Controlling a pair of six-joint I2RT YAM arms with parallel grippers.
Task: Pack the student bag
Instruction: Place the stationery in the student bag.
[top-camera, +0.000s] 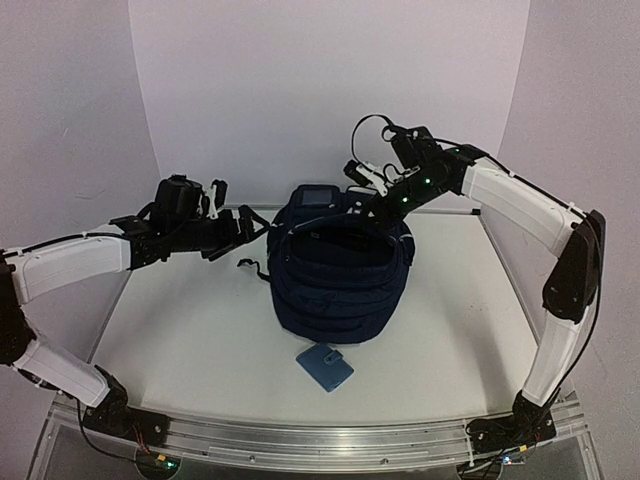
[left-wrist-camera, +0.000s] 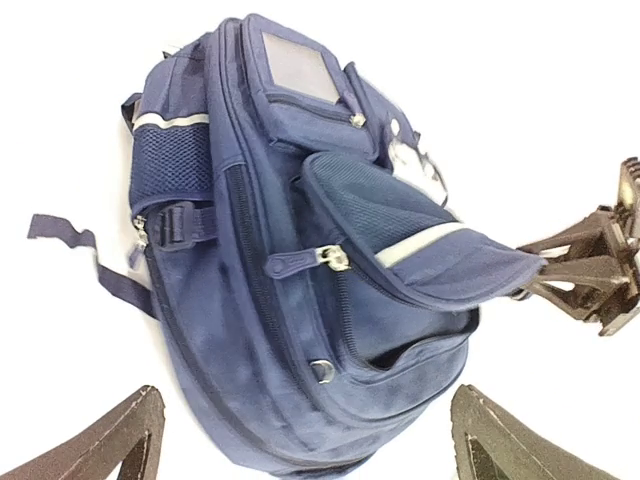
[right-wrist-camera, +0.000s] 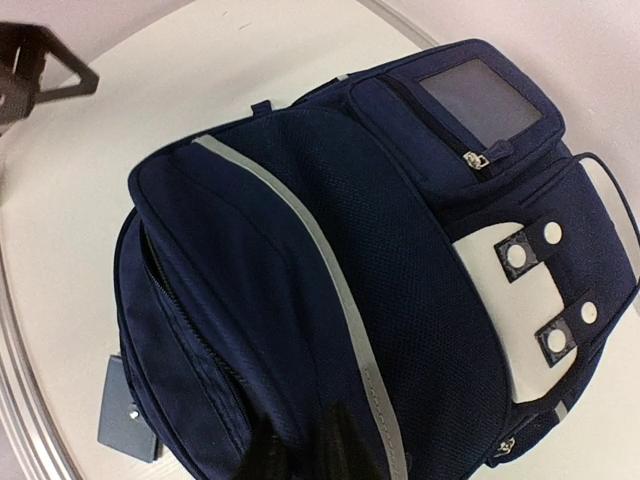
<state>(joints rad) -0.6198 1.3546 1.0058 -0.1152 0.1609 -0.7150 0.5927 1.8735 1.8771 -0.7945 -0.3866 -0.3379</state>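
The student bag (top-camera: 340, 280) stands at frame centre, the wallet (top-camera: 324, 368) just below it, not yet packed. The left gripper (top-camera: 248, 226) is spread wide and empty at the bag's left. The right gripper (left-wrist-camera: 535, 272) is narrow, seemingly pinching the front-pocket flap (left-wrist-camera: 420, 240). Risk: so shallow a hold slips, the flap drops and the pocket shuts.

We found the bag (top-camera: 340, 280) at the middle of the table (top-camera: 190, 340), the wallet (top-camera: 325, 368) just before it. The left gripper (top-camera: 255, 222) stood left of the bag, apart; the right gripper (top-camera: 372, 208) met its flap from the right.
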